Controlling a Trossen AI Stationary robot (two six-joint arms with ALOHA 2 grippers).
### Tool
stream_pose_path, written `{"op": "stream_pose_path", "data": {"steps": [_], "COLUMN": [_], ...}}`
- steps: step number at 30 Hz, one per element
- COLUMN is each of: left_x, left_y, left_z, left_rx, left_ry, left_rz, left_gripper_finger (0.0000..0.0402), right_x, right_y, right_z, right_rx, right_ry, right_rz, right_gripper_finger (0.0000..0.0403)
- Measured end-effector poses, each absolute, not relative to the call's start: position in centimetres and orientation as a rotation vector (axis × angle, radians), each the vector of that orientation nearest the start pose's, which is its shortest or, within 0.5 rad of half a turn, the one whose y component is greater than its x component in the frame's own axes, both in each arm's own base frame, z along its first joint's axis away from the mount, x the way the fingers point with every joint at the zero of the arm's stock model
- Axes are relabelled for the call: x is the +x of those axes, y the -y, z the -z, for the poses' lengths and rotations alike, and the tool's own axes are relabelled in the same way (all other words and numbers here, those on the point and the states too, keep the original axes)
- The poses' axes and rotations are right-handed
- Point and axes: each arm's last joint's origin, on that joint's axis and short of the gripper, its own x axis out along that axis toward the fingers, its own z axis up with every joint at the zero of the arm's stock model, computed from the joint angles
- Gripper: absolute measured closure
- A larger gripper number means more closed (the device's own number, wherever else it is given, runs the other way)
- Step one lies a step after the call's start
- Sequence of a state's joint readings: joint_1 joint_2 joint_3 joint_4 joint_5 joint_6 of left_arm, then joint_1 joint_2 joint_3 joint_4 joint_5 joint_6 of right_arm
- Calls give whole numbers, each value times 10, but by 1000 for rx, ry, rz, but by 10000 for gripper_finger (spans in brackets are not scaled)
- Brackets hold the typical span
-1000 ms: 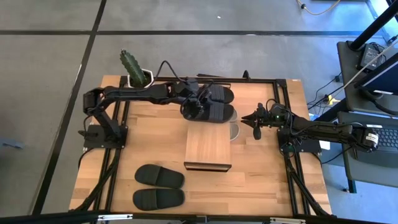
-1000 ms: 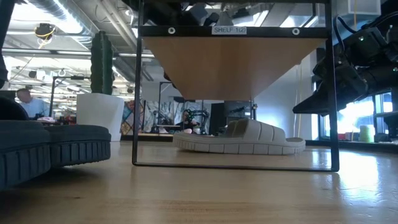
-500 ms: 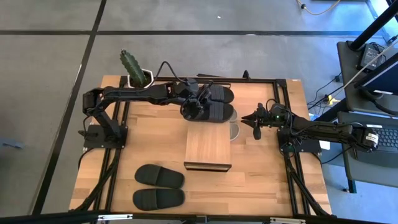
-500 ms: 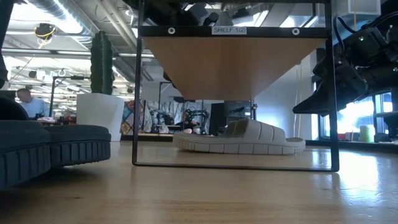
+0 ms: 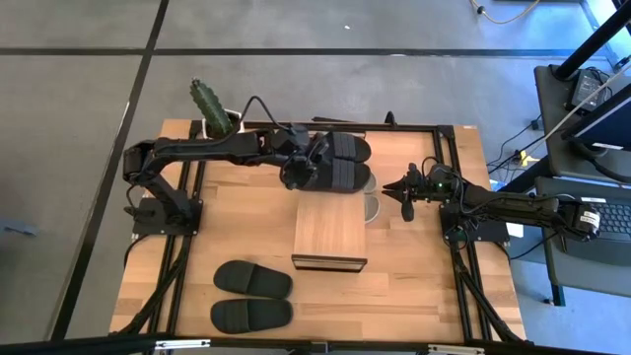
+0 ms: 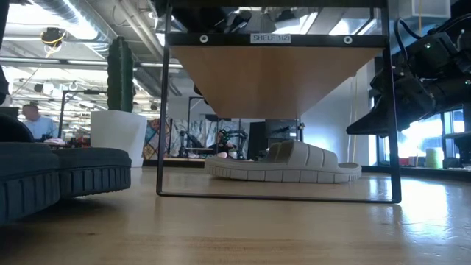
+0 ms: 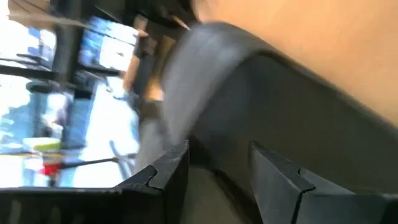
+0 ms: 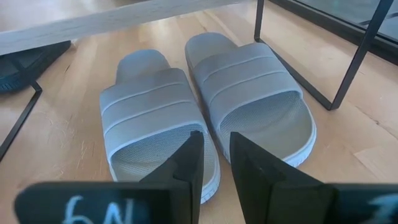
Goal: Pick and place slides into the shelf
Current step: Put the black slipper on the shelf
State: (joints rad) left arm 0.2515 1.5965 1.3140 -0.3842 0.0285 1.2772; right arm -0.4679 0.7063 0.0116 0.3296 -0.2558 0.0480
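Looking straight down, the shelf (image 5: 330, 233) stands mid-table, a light wood plank on a thin dark frame. Under it lie the two pale slides (image 8: 161, 115), side by side and nearly touching, ribbed wide straps, mesh-textured footbeds; two rounded ends peek out at the plank's right edge in the high view. From table height one of them shows as a low grey hump (image 6: 287, 163) between the frame's legs, with clear air between it and the plank above.

Behind the shelf, the left gripper (image 5: 299, 170) sits on a black slide (image 5: 340, 176), right against the plank's far edge, and a second black slide (image 5: 338, 149) lies just beyond, touching the first. The wrist camera shows the fingers (image 7: 165, 171) partly open with the matte black rubber (image 7: 249, 124) filling the gap; whether they actually pinch it I cannot tell.

Crowded back there: a cactus (image 5: 205, 101) in a white pot (image 5: 222, 123) stands at the far left corner, beside the left arm.

The right gripper (image 5: 406, 205) hangs just off the shelf's right side, fingers (image 8: 186, 162) a narrow slot apart, holding nothing, aimed at the pale pair.

Near edge: two more black slides (image 5: 252, 296) lie parallel, left of the shelf, with bare wood tabletop (image 5: 414, 286) open to the right.
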Motion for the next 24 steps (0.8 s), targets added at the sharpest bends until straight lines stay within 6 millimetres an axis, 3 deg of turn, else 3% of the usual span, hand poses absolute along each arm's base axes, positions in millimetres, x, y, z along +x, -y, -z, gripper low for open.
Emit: {"op": "stream_pose_path", "data": {"steps": [6,15,24], "left_x": [327,300,292], "left_y": [-79,-58,-35], "left_z": [-298,-320,-302], "left_rx": [1034,894,829], "left_ry": [-812,-841,-1019], "left_rz": [267,239,383], "left_gripper_finger": [249,249,249], "right_x": [124,124,124], "right_y": [54,55,55], "right_z": [-130,-130,-130], "right_rx": [177,178,178], "right_ry": [-337,-338,-339], "right_rz": [218,219,218], "right_gripper_finger": [323,323,323]}}
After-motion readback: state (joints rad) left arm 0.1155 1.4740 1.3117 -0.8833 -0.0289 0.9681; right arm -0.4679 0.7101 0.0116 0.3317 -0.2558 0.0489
